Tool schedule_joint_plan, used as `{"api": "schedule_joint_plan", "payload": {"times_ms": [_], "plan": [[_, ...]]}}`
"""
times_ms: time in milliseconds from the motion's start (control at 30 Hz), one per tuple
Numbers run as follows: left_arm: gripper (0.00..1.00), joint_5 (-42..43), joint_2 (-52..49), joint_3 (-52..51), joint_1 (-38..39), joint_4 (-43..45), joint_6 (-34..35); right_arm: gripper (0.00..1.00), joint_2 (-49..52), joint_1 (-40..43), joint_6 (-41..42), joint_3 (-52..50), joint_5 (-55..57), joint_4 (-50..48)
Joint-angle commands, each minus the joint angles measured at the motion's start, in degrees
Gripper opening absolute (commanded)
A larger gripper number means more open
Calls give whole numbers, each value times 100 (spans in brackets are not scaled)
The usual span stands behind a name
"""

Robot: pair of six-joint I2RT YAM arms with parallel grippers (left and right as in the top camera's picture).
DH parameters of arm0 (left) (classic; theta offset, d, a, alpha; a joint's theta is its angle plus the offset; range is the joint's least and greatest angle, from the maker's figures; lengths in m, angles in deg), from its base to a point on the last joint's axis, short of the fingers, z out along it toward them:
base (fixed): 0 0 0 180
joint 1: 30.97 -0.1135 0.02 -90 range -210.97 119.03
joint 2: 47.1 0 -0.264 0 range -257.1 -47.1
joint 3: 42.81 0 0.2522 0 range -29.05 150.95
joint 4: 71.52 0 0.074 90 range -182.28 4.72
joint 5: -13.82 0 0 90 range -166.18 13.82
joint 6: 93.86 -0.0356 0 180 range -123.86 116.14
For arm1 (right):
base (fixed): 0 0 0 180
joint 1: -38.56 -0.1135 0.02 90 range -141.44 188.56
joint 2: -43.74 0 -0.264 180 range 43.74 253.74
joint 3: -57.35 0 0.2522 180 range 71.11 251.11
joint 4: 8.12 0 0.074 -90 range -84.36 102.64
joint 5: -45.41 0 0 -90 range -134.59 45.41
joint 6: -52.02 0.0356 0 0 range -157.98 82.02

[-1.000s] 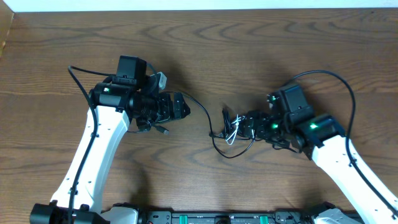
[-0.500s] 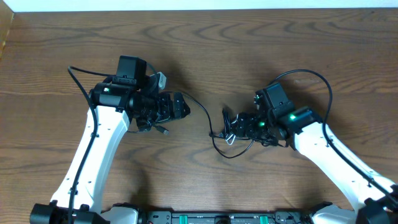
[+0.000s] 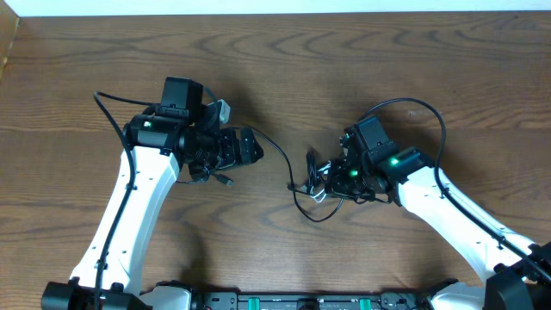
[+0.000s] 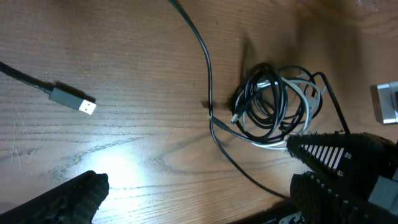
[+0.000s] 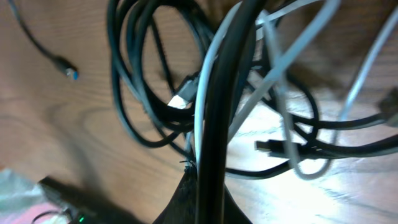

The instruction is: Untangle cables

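Note:
The cables (image 3: 315,182) lie in a tangled coil of black and white cords at mid table, also seen in the left wrist view (image 4: 273,106). One long black cable (image 3: 280,148) runs from the coil toward my left gripper (image 3: 251,148). That gripper (image 4: 199,208) is open and holds nothing, and it stays left of the coil. My right gripper (image 3: 331,177) is in the coil's right side. In the right wrist view this gripper (image 5: 208,183) is shut, and a black cable (image 5: 227,93) passes in front of its jaws. A white cable (image 5: 292,50) crosses beside it.
A loose black cord with a metal USB plug (image 4: 73,99) lies left of the coil, under the left arm (image 3: 225,180). A thick black robot cable (image 3: 422,108) loops over the right arm. The table's back edge (image 3: 275,12) is far off.
My right gripper has moved left into the coil and gone from open to shut. The left arm has not moved.

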Motion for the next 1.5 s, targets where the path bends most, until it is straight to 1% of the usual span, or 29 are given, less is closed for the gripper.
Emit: {"api": "schedule_joint_plan", "payload": {"times_ms": [0, 100, 233, 300, 333, 367, 400, 433, 467, 500, 600, 733, 867, 1067, 1267, 1467], "plan": [[99, -11, 55, 33, 17, 9, 24, 1, -293, 116, -101, 50, -638, 17], [99, -11, 55, 33, 17, 9, 24, 1, -654, 249, -103, 50, -909, 94], [99, -13, 55, 33, 17, 9, 24, 1, -1246, 332, -103, 50, -944, 356], [99, -13, 55, 33, 17, 7, 24, 7, -1537, 330, -101, 50, -946, 487], [99, -13, 55, 33, 17, 7, 24, 13, -1659, 330, -101, 50, -946, 555], [99, -13, 55, 33, 17, 7, 24, 24, -1766, 330, -101, 50, -946, 634], [99, -13, 55, 33, 17, 7, 22, 44, -1862, 330, -98, 50, -946, 717], [99, -13, 55, 33, 17, 7, 22, 71, -1943, 330, -96, 50, -946, 782], [99, -13, 55, 33, 17, 4, 22, 92, -2002, 330, -92, 50, -949, 844], [99, -15, 55, 33, 17, 4, 22, 99, -2050, 330, -92, 50, -949, 892], [99, -177, 55, 33, 17, 4, 22, 99, -2072, 321, -68, 50, -951, 955], [99, -898, 55, 33, 17, 0, 22, 99, -2061, 321, -70, 50, -1019, 997], [100, -1381, 55, 33, 17, -4, 22, 99, -2061, 321, -68, 50, -1635, 1252], [100, -1412, 55, 33, 17, -2, 22, 99, -2061, 321, -70, 50, -2262, 1458], [100, -1412, 55, 33, 17, 2, 22, 99, -2061, 321, -70, 48, -2393, 1884], [100, -1410, 55, 33, 17, -61, 24, 99, -2063, 321, -70, 48, -2409, 1921]]}}
